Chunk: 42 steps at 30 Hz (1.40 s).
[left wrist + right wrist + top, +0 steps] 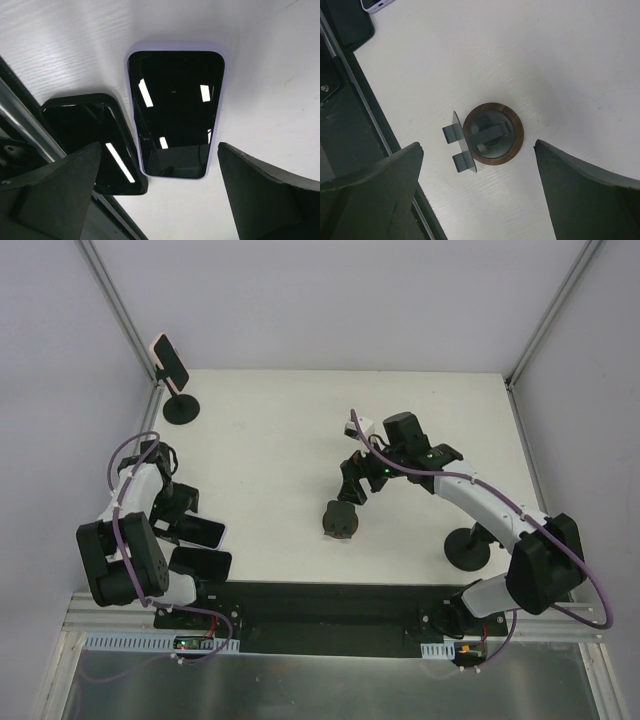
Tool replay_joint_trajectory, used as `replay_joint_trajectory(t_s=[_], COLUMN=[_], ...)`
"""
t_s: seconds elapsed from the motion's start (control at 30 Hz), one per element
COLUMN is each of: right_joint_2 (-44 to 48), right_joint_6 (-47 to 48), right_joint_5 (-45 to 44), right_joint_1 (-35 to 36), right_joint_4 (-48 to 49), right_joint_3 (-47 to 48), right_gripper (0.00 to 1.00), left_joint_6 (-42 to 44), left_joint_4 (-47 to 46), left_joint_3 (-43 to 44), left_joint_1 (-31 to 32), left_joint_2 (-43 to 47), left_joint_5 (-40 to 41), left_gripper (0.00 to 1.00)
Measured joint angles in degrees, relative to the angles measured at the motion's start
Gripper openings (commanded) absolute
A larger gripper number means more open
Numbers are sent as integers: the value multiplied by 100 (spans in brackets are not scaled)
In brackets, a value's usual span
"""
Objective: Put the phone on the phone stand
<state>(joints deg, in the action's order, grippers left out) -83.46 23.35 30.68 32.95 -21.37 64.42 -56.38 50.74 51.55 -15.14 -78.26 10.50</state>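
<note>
Phone (175, 107), lilac-cased and face up, lies flat on the worktop (270, 75) beneath the left tool (160, 170), whose jaws stand wide apart, clear of it. A dark phone (95, 145) lies just beside. The right tool (479, 165), likewise spread and empty, hangs over the stand (492, 134). The top view shows phone and stand well apart.

In the top view the left gripper (178, 517) covers one end of the phone (208, 533), and the right arm (480, 502) hides part of a round base (466, 554). The left wrist view cuts both fingers (55, 195) off at the bottom. One finger hides a corner of the black phone (85, 130). The right wrist view shows only a corner of the phone (376, 4).
</note>
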Motion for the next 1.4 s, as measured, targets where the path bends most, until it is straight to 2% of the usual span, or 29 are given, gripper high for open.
replay_joint_trajectory(t_s=[0.23,0.5,0.63,0.8,1.0,1.2,1.23,1.27,1.3,1.4], right_joint_2=[254,442,452,468,505,575,584,590,590,590], right_joint_6=[-96,-166,-175,-186,-188,-186,-186,-186,-186,-188], right_joint_5=[68,175,186,179,151,103,98,94,85,-4], right_joint_1=[96,210,238,256,275,295,297,299,302,317], right_joint_4=[326,535,586,603,603,597,592,595,592,570], right_joint_3=[-144,-245,-245,-245,-245,-245,-245,-245,-245,-245], right_gripper=[96,96,96,96,96,96,96,96,96,96], left_joint_6=[-68,-302,-433,-623,-748,-754,-754,-754,-754,-737], left_joint_4=[-367,-745,-863,-1078,-1285,-1287,-1287,-1292,-1296,-1329], left_joint_3=[-39,-291,-356,-501,-570,-529,-529,-529,-529,-531], left_joint_1=[-164,-308,-409,-411,-448,-444,-444,-444,-444,-444], left_joint_2=[-737,-852,-798,-680,-811,-841,-844,-844,-848,-848], left_joint_5=[-356,-450,-566,-597,-695,-697,-699,-702,-706,-737], left_gripper=[99,99,94,79,76,63,59,47,40,33])
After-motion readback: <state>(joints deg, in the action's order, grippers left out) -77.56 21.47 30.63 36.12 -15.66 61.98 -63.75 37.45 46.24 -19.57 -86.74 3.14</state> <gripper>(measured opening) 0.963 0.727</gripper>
